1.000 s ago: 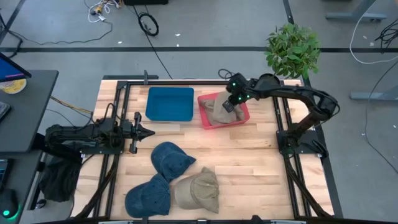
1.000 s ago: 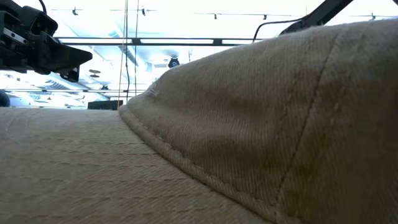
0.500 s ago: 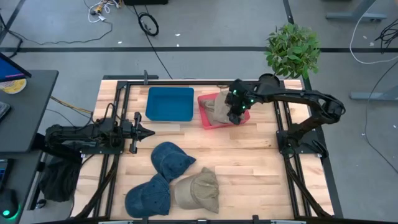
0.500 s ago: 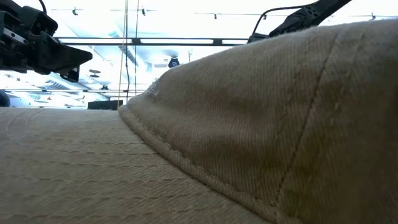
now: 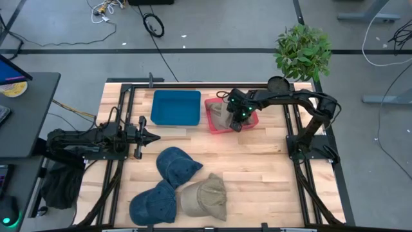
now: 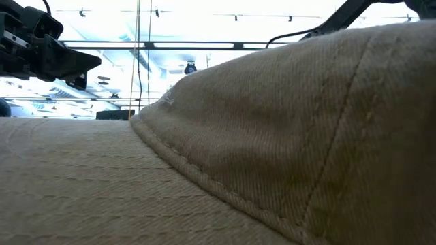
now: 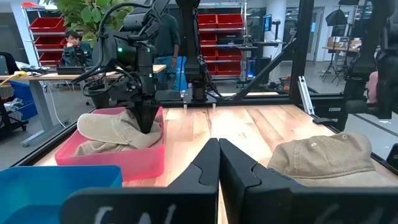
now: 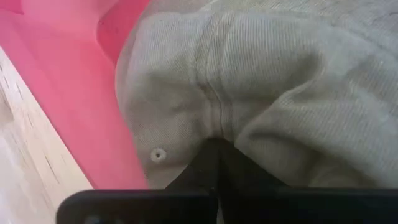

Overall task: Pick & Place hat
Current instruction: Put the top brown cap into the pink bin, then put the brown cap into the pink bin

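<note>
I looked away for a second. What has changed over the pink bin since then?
The right gripper moved down and toward the front edge and now presses into the tan hat in the pink bin. The left gripper, the three hats near the front edge and both bins stayed put.

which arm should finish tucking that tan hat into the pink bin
Right, probably. Its end effector is already down on the tan hat in the pink bin; the left end effector sits apart, beside the blue bin.
</note>
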Tool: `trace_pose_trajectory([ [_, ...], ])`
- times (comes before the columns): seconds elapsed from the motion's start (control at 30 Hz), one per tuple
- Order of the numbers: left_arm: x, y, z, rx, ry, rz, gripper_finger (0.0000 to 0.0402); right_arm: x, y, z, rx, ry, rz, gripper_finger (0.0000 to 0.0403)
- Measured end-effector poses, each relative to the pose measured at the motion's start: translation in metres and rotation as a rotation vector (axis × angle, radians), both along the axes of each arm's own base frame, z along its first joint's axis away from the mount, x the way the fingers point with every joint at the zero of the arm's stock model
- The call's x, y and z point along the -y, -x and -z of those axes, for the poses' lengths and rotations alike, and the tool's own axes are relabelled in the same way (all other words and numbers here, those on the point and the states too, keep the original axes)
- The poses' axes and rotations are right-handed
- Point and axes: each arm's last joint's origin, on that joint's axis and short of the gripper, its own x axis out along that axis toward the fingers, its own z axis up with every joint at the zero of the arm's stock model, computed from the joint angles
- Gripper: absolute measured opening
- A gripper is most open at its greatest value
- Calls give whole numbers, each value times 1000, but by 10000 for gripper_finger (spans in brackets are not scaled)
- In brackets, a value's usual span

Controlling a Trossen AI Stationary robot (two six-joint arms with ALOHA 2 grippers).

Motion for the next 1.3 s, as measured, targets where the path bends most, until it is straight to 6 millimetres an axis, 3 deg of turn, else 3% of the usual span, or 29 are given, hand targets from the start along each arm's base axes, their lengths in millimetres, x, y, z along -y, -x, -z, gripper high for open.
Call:
trace_pose_trajectory([
  [0.5,0,0,0,0,0,0,3,-12,22,-68,214,49,48,0],
  [0.73,0,0,0,0,0,0,3,-24,17,-94,436,-90,63,0],
  [0.97,0,0,0,0,0,0,3,-54,0,-101,504,-154,25,0],
  [1.3,0,0,0,0,0,0,3,-123,-12,-99,429,-182,124,0],
])
